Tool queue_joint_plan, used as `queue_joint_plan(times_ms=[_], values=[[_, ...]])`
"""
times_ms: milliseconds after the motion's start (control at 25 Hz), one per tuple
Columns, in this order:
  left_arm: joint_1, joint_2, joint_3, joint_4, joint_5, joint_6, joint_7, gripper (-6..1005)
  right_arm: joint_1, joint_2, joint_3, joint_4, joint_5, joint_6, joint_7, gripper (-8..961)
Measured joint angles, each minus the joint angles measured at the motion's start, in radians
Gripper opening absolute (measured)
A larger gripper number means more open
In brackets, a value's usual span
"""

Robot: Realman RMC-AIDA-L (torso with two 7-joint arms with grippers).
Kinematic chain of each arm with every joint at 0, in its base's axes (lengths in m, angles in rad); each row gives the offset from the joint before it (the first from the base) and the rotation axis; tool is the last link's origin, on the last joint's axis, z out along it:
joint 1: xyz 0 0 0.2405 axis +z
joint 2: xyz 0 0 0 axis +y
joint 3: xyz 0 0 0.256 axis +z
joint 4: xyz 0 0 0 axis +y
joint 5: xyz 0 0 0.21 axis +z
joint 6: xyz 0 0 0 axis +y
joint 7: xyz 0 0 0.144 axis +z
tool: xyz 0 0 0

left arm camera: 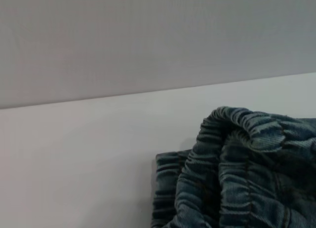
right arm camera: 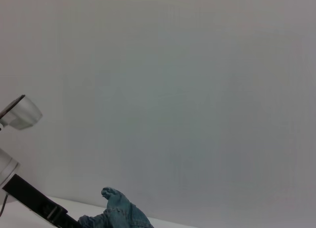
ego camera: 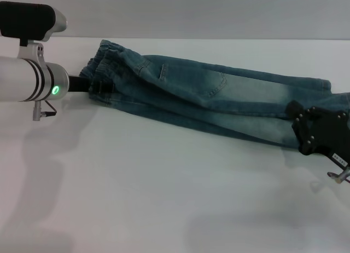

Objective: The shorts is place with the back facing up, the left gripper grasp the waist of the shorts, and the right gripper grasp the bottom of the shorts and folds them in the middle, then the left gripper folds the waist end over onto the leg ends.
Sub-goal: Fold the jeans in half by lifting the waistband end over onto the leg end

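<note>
The shorts [ego camera: 208, 102] are seen in the head view lying on the white table [ego camera: 164, 193], folded lengthwise into a long narrow band that runs from the far left toward the near right. One back pocket [ego camera: 210, 83] is turned upward. The waist [ego camera: 101, 64] is bunched at the left end, and the bottom of the shorts [ego camera: 328, 94] lies at the right end.

The left gripper [ego camera: 95, 87] is placed at the waist, its black tip touching the gathered denim; whether cloth is pinched there cannot be told, since the tip is partly hidden by fabric. In the left wrist view only the puckered elastic folds [left arm camera: 237, 173] are shown close up against the table and grey wall, with no fingers visible.

The right gripper [ego camera: 320, 133] is set against the near edge of the leg ends, overlapping the denim; its opening cannot be told. In the right wrist view, mostly wall is shown, with a raised tuft of denim [right arm camera: 118, 213] and the other arm [right arm camera: 15, 139] at one edge.
</note>
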Motion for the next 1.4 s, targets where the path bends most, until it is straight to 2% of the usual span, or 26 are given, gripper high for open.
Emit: queue_joint_plan(times_ms=[840, 1280, 1400], values=[[0.005, -0.004, 0.024, -0.01, -0.001, 0.024, 0.022, 782, -0.01, 0.0, -0.001, 0.003, 0.0, 0.005, 0.011, -1], [0.007, -0.005, 0.031, -0.019, -0.004, 0.031, 0.021, 363, -0.011, 0.0, 0.004, 0.002, 0.005, 0.028, 0.014, 0], [0.015, -0.006, 0.031, -0.037, -0.005, 0.022, 0.016, 284, -0.011, 0.0, 0.004, 0.001, 0.006, 0.028, 0.014, 0]])
